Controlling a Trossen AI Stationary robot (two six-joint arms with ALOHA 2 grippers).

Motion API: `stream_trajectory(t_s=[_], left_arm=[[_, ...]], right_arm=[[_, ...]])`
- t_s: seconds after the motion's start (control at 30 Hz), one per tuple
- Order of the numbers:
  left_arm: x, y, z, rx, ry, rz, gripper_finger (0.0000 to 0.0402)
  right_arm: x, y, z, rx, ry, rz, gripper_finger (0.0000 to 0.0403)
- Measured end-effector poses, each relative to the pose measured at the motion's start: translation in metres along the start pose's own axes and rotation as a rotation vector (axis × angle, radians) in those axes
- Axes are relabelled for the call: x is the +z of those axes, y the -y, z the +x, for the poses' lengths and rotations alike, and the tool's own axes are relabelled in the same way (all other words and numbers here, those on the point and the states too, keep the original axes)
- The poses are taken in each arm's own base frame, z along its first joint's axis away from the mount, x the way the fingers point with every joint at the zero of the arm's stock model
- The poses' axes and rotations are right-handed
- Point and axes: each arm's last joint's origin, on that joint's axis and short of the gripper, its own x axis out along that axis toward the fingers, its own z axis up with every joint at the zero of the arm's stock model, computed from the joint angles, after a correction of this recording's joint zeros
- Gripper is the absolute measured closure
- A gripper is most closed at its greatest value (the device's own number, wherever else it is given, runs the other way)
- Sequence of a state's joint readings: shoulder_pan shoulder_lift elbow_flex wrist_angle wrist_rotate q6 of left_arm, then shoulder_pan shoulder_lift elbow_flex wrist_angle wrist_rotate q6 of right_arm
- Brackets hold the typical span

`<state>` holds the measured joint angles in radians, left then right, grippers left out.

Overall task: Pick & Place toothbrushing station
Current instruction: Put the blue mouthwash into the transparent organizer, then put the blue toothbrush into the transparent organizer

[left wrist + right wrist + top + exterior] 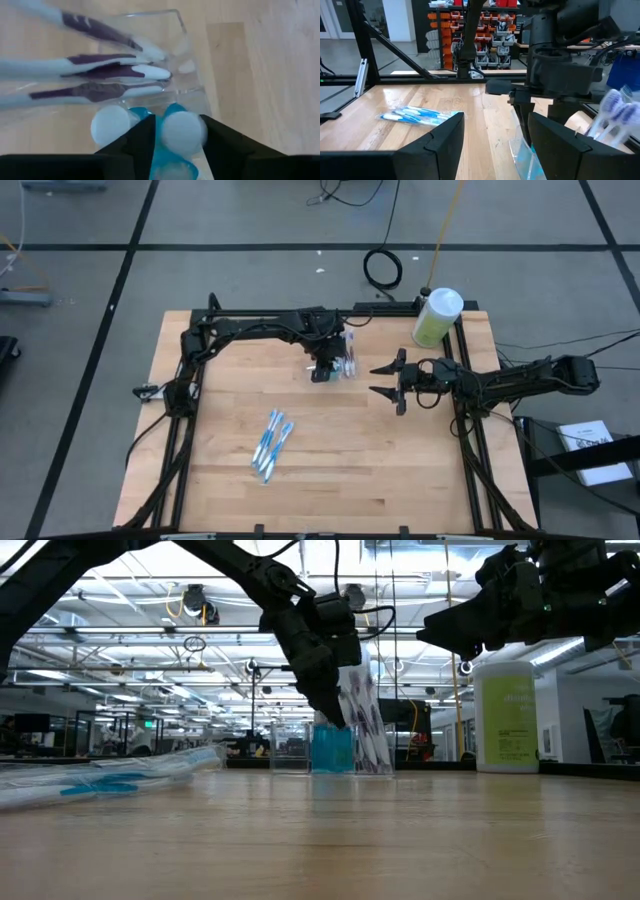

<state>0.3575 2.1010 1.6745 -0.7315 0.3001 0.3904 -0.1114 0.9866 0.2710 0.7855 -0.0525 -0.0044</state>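
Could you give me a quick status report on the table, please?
Left gripper over clear plastic tray, fingers straddling a white-capped blue tube. Right gripper open, waiting beside. Blue-and-white toothbrushes lying in a clear plastic wrapper, well clear.

Left arm reached across toward 12 o'clock, left gripper [325,370] pointed down, jaws slightly parted, right arm stretched in from 3 o'clock, right gripper [384,380] raised, jaws spread wide

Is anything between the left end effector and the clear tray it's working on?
Nothing visible. The left end effector is already at the clear tray, its fingers flanking a white-capped blue item inside.
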Motion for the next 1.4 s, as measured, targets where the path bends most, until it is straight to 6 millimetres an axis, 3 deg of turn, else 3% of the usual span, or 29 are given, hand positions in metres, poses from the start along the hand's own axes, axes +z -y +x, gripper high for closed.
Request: stream_trajectory(t_s=[0.17,0.4,0.57,0.93,1.17,1.4], left_arm=[[0.000,0.000,-0.002,0.004,0.002,0.002,0.0219],[-0.001,0.001,-0.004,0.003,-0.007,-0.010,0.0269],[0.000,0.001,-0.007,0.022,-0.002,-0.006,0.0276],[0.005,0.008,-0.014,0.054,0.006,0.021,0.0204],[0.016,0.023,-0.048,0.073,0.085,0.059,0.0173],[0.019,0.049,-0.115,0.095,0.191,0.098,0.0172]], right_arm=[[0.000,0.000,0.000,0.000,-0.001,0.000,0.0190],[0.000,0.000,0.000,0.000,-0.002,0.000,0.0190],[0.000,0.000,0.000,0.001,-0.002,0.000,0.0190],[0.000,0.000,0.000,0.000,-0.002,0.000,0.0190],[0.000,0.000,0.000,0.000,-0.002,0.000,0.0190],[0.000,0.000,0.000,0.000,-0.004,-0.007,0.0190]])
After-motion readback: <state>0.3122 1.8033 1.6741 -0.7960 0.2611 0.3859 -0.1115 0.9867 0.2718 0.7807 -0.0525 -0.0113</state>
